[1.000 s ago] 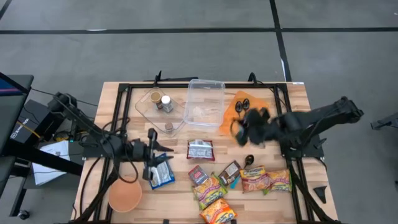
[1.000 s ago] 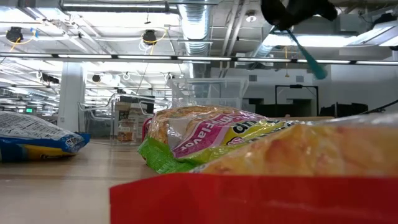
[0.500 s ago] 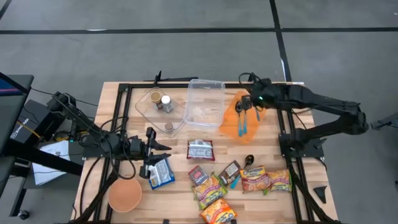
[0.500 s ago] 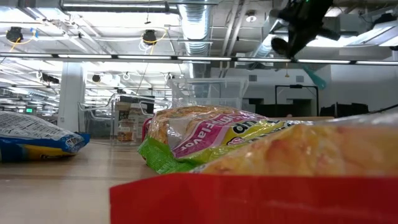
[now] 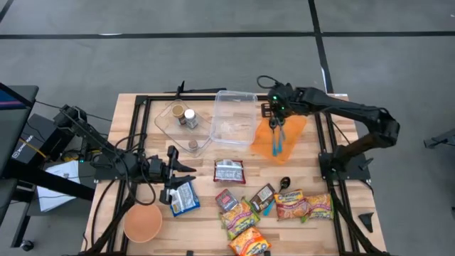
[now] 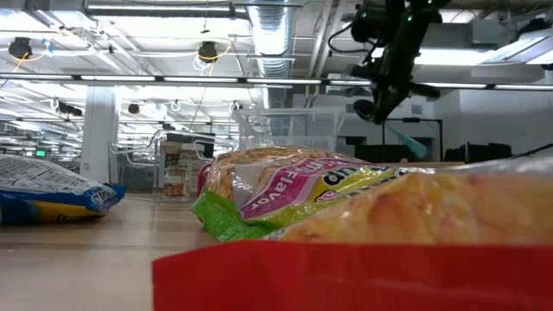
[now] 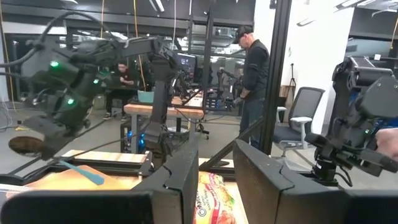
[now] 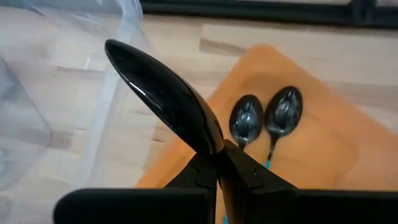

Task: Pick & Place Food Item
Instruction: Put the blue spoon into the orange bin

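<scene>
the black spoon [image 8: 165, 96] is pinched by its handle in the right tool [image 5: 278, 116], whose fingers are together on it; the bowl of the spoon sticks out ahead of the fingers and hangs in the air above the orange board [image 5: 288, 130]. directly below that tool two more spoons [image 8: 267, 118] lie side by side on the board, and their handles are teal. the clear plastic tub [image 5: 234, 117] stands just beside the tool, on the side toward the other arm.

the grip is narrow and close to the bowl, so the spoon could swivel or slip out if the arm swings hard. lowered here, it may land on the two spoons and knock them off the board. a sideways move could clip the tub's rim and shove it.

the left tool [image 5: 173, 175] waits well apart, high over the surface [image 5: 135, 114], roughly above the blue snack bag [image 5: 183, 198]; its fingers stand slightly apart, and whether they hold anything i cannot tell. the snack packets [image 5: 242, 217] lie well away from both tools, none yet picked.
</scene>
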